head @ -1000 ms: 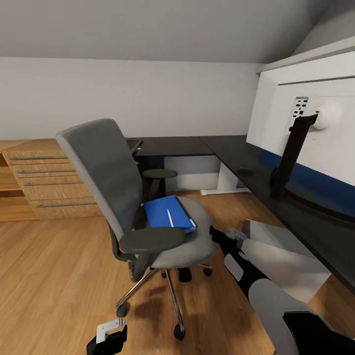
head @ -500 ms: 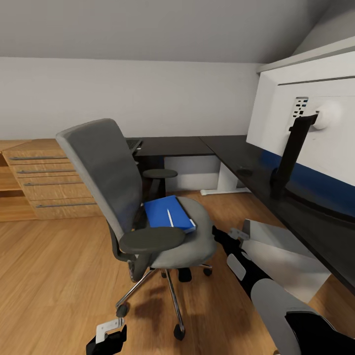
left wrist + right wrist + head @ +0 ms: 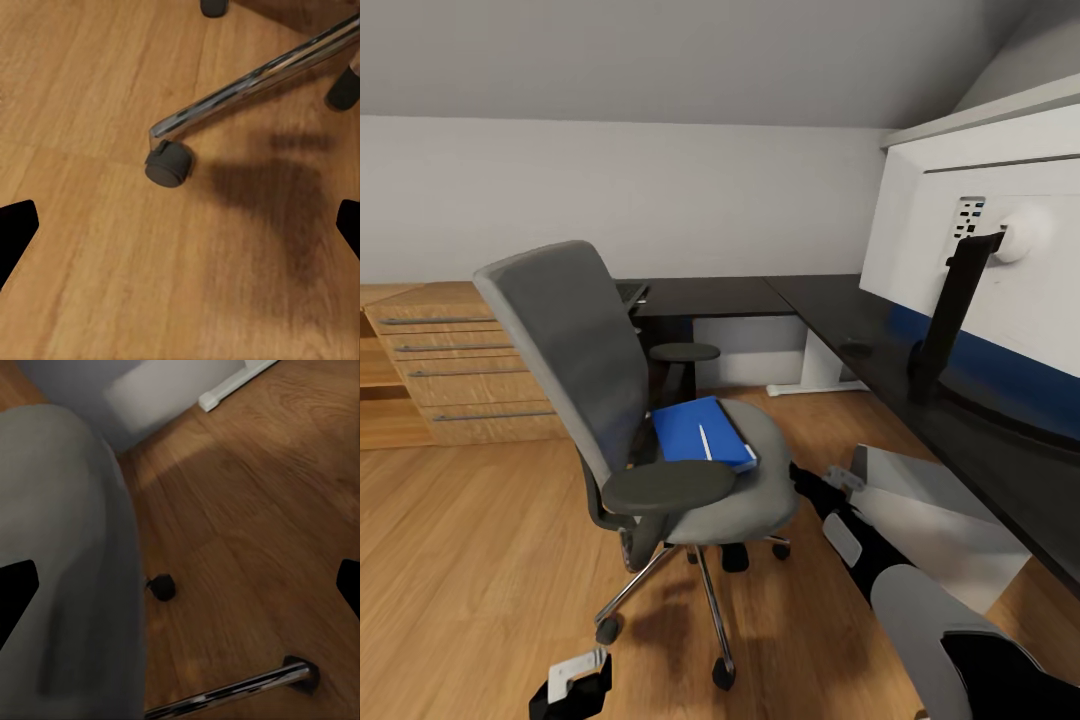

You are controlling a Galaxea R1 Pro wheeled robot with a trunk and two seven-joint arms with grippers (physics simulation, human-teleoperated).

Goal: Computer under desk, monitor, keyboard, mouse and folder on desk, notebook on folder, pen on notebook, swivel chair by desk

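While the swivel chair (image 3: pixel 660 440) stands on the wood floor (image 3: pixel 470 560) just off the desk (image 3: pixel 880 350) front edge, the blue folder (image 3: pixel 695 432) lies at the seat's rear, a pen (image 3: pixel 703 441) on it. Monitor (image 3: pixel 980 270) on desk. Right gripper (image 3: pixel 812 478) near the seat's edge, left gripper (image 3: pixel 575 685) low over the floor; both spread wide, empty. Risk: nudging the seat could roll the chair on its castors (image 3: pixel 168 163), shedding pen and folder.

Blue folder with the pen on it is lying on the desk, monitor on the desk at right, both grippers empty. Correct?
Not quite. The head view shows the folder, with the pen on it, lying on the chair seat, not the desk. The monitor does stand on the desk, and both grippers look empty.
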